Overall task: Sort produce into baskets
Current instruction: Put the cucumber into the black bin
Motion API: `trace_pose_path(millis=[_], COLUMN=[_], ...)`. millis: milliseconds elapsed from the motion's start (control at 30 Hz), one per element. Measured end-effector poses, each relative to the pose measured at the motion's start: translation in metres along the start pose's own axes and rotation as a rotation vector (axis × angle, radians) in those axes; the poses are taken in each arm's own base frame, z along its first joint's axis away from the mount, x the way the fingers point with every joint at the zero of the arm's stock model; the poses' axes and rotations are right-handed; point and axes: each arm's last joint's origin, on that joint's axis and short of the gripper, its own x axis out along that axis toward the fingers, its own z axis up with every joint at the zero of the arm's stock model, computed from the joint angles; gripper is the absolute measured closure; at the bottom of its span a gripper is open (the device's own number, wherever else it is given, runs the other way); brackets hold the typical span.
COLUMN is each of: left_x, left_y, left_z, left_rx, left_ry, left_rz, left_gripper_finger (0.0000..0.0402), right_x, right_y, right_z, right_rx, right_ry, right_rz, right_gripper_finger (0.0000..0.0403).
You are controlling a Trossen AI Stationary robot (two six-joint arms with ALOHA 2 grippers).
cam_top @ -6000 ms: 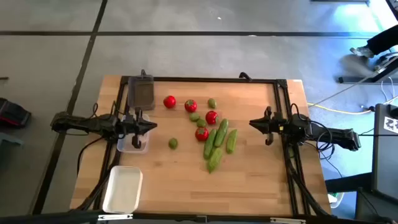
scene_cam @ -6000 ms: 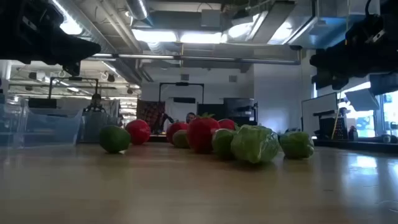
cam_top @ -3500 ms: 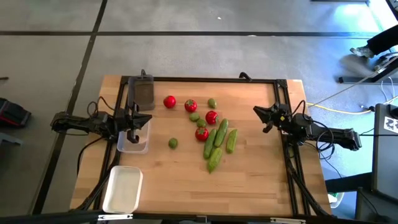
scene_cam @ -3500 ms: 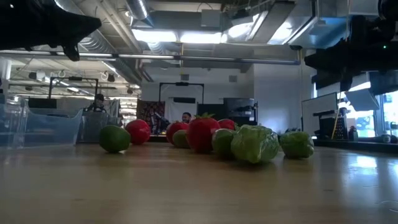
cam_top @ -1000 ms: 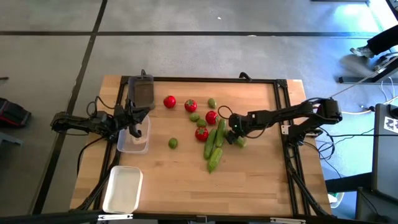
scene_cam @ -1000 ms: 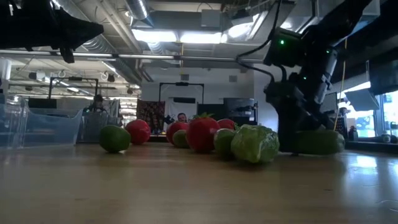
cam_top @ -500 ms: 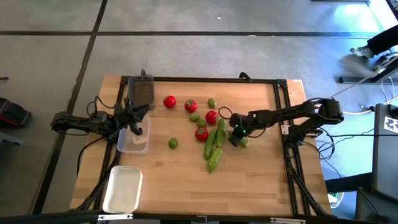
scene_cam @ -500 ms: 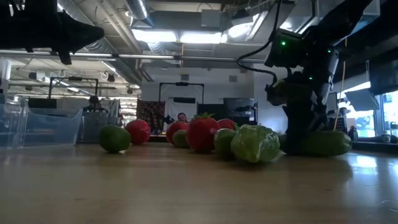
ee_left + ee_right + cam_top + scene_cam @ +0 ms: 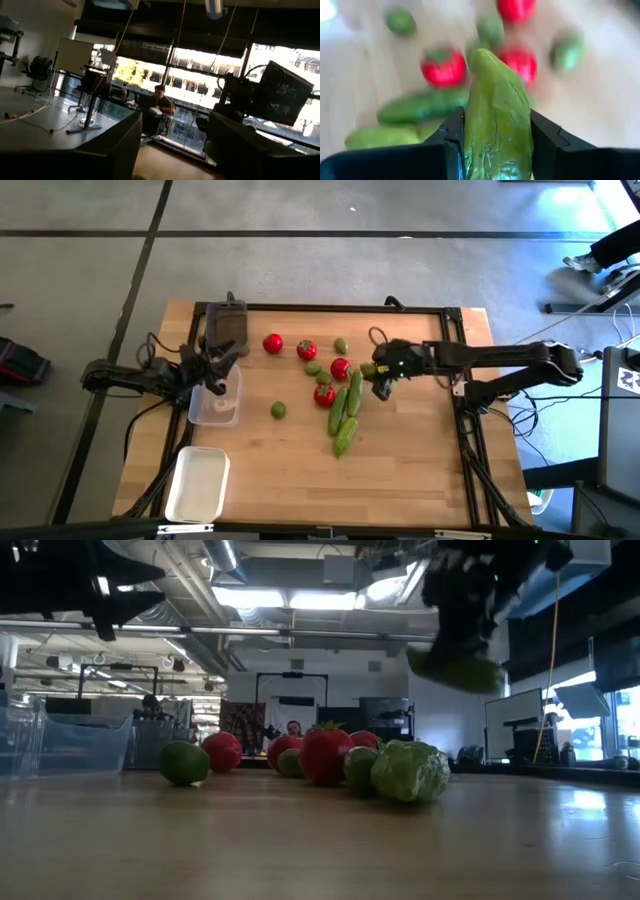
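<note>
Red tomatoes (image 9: 306, 350), small green fruits (image 9: 278, 410) and light-green cucumbers (image 9: 345, 420) lie loose on the wooden table's middle. My right gripper (image 9: 380, 376) reaches in from the right and is shut on one cucumber (image 9: 497, 115), held above the pile. At the left stand a dark grey basket (image 9: 228, 328), a clear basket (image 9: 214, 408) and a white basket (image 9: 197, 483). My left gripper (image 9: 224, 361) hovers open over the clear basket's far end, with nothing between its fingers. My right gripper pinches the cucumber's two long sides (image 9: 470, 125) between its two fingers (image 9: 546, 136). The cucumber runs along the fingers and sticks out past their tips. The fingers slant down from the table's right. The cucumber (image 9: 455, 668) hangs tilted, lifted clear of the table.
A dark frame (image 9: 450, 340) runs along the table's far, left and right sides. The near half of the table (image 9: 400, 480) right of the white basket is bare wood. A person's legs (image 9: 610, 255) show on the floor at the far right.
My right gripper has risen from the table with the cucumber and drawn a little toward the far edge. The cucumber, lying on the wood a second ago, now hangs clear. My left gripper has opened above the clear basket.
</note>
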Motion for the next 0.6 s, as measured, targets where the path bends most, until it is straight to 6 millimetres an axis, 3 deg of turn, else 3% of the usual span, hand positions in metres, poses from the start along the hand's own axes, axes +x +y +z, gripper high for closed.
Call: trace_pose_path(millis=[200, 333, 600], left_x=[0.010, 0.024, 0.063], left_y=[-0.004, -0.011, -0.030], left_z=[0.023, 0.031, 0.026], left_rx=[0.057, 0.111, 0.210], left_ry=[-0.039, 0.004, 0.156], left_rz=[0.033, 0.059, -0.001], left_gripper_finger=[0.0163, 0.0163, 0.0163], right_x=[-0.004, -0.006, -0.008], right_y=[0.001, -0.006, -0.010], right_z=[0.026, 0.039, 0.054], right_rx=[-0.231, -0.237, -0.246], right_ry=[-0.263, -0.378, -0.527], right_rz=[0.015, 0.021, 0.077], right_gripper_finger=[0.0276, 0.0275, 0.0274])
